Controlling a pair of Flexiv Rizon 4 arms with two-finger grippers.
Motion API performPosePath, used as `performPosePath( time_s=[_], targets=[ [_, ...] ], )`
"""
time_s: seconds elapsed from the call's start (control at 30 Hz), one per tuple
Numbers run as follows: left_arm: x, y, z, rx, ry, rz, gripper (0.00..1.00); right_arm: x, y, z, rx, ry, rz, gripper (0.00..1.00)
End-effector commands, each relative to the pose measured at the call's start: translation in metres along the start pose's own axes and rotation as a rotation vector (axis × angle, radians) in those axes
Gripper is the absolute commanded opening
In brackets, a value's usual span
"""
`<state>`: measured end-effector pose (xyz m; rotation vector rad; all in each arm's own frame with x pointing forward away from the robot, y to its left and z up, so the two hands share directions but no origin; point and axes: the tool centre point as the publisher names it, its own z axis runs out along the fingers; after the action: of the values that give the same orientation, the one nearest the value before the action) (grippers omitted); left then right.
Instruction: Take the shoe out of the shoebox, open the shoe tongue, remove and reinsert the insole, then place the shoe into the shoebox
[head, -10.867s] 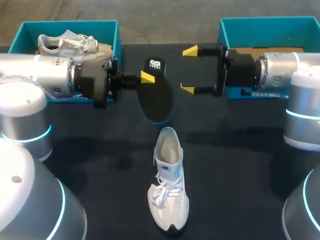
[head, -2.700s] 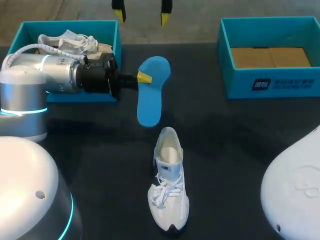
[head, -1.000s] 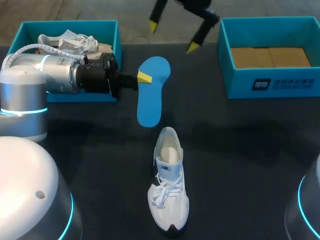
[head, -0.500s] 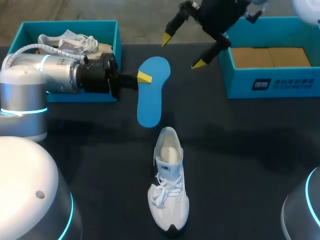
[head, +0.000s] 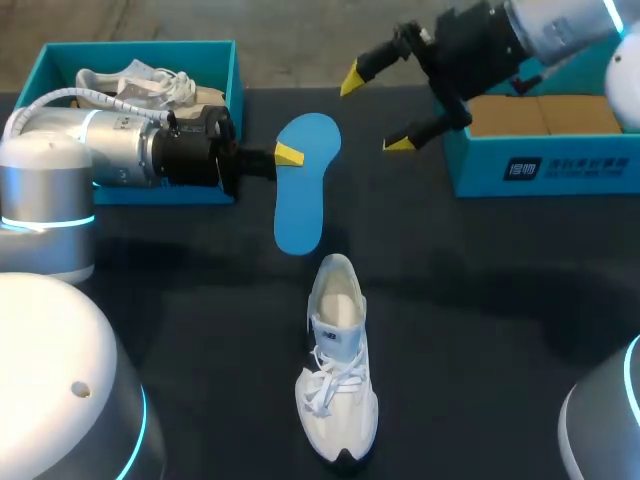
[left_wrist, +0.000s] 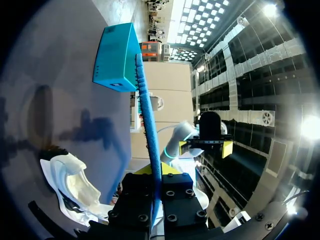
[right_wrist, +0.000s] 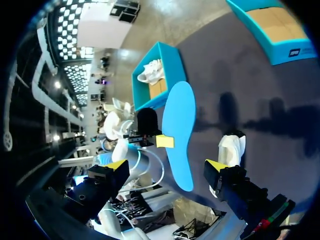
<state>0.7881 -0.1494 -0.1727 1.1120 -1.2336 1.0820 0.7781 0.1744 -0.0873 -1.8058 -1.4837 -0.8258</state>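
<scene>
My left gripper is shut on the edge of a blue insole, holding it above the table behind the white shoe. The shoe stands upright on the dark table, heel toward the insole. In the left wrist view the insole runs edge-on out from between the fingers, with the shoe beside it. My right gripper hangs open, high beside the right shoebox, with nothing in it. Its wrist view looks at the insole and the shoe beyond its own open gripper.
The left teal shoebox holds a second pale shoe. The right shoebox has a bare cardboard floor. Both boxes stand at the table's far edge.
My right arm has swung from above the far middle of the table rightward and lower, toward the right shoebox, fingers still open. The left arm, insole and shoe have not moved.
</scene>
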Motion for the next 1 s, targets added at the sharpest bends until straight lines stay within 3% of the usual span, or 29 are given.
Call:
performPosePath(
  time_s=[0.03, 0.73, 1.0],
  targets=[
    [0.0, 0.001, 0.0, 0.001, -0.002, 0.001, 0.0, -0.009, -0.002, 0.006, -0.006, 0.394, -0.005, 1.0],
    [0.0, 0.001, 0.0, 0.001, -0.002, 0.001, 0.0, -0.021, -0.001, 0.016, -0.013, 0.518, 0.015, 1.0],
    [0.0, 0.001, 0.0, 0.001, -0.002, 0.001, 0.0, -0.021, 0.0, 0.017, -0.016, 0.517, 0.036, 1.0]
  ],
)
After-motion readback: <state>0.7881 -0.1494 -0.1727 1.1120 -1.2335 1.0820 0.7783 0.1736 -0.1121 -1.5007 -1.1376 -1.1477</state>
